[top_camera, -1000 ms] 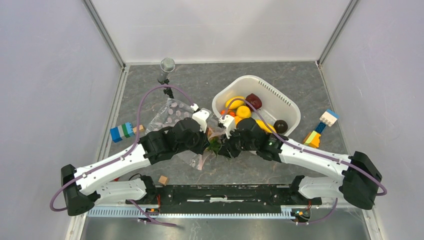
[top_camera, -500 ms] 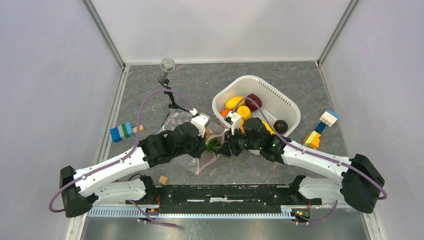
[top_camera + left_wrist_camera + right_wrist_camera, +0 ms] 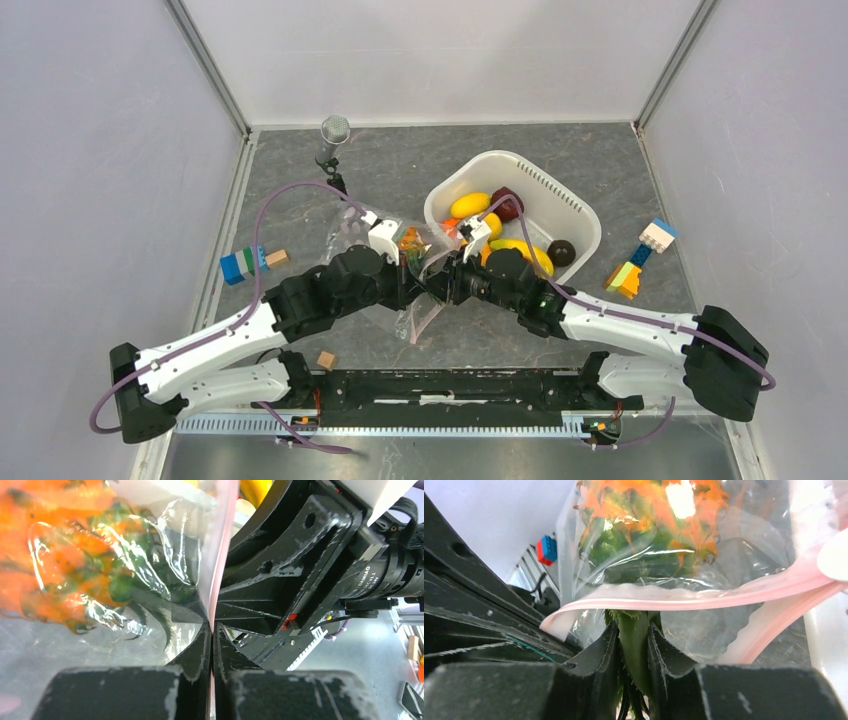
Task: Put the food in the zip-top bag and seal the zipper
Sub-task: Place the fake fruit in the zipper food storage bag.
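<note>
While left gripper [image 3: 211, 630] clamps the zipper [image 3: 220, 555], centre frame | right gripper [image 3: 632, 628] pinches green leafy top [image 3: 633, 655] | orange food [image 3: 50, 545] inside zip-top bag [image 3: 65, 652]

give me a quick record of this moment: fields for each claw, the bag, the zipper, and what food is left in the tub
left claw: shut on the zipper edge, pinching the bag's mouth
right claw: shut on the green stem of the orange leafy toy
zip-top bag: held between the two claws, toy's body seen through its plastic
zipper state: open, its two pink strips apart
white tub: holds a yellow lemon, a maroon piece and other food
task stage: loading food; sealing not begun
</note>
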Controlling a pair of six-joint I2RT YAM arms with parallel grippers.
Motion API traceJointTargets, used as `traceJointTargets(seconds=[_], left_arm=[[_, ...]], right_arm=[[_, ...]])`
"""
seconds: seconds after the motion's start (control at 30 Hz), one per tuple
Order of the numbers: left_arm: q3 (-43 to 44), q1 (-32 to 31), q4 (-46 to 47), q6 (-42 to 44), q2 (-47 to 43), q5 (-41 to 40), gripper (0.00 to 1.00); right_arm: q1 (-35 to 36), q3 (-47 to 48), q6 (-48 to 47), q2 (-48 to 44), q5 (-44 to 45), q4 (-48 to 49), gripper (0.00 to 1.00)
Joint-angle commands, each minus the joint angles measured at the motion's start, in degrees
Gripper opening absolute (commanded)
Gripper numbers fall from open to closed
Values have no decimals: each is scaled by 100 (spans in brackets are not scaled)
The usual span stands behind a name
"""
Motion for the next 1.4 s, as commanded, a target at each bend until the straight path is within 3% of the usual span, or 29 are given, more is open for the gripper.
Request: traceJointTargets(seconds=[0.0, 0.1, 0.17, 0.3, 0.4, 0.5, 0.6, 0.7, 0.83, 0.93, 1.07, 1.23, 1.37], left_arm=[[-161, -30, 465, -408, -268, -207, 2], [-289, -30, 663, -363, -458, -223, 2], [-279, -27, 606, -356, -443, -181, 2], [-393, -27, 893, -459, -447, 11, 2], [-377, -24, 1148, -506, -456, 28, 2], [-162, -29, 971, -562, -450, -329, 2], [-6, -24, 893, -627, -572, -728, 2], [188, -19, 772, -664, -715, -1009, 2], [341, 20, 456, -742, -973, -1538, 2], [319, 67, 449, -768, -1112, -1796, 2], [352, 80, 254, -752, -1184, -2070, 2], [355, 89, 204, -661, -1197, -2112, 2], [335, 86, 170, -638, -1245, -2101, 2]], right_arm=[[55, -54, 581, 54, 267, 1184, 0], [56, 107, 790, 156, 223, 1009, 0], [56, 182, 985, 106, 677, 727, 0], [89, -237, 1511, -84, 1357, 1320, 0], [201, -78, 1183, 191, 1091, 1746, 2], [592, 824, 448, 649, 1236, 804, 10], [867, 1233, -65, 893, 1389, 269, 27], [917, 1213, -644, 788, 1001, 280, 62], [909, 1242, -1172, 397, 234, 72, 81], [908, 1189, -1253, -62, -133, -100, 83], [908, 1086, -1296, -726, -60, -776, 78], [907, 761, -1135, -1442, 425, -1429, 73], [911, 312, -636, -1897, 1575, -1469, 73]])
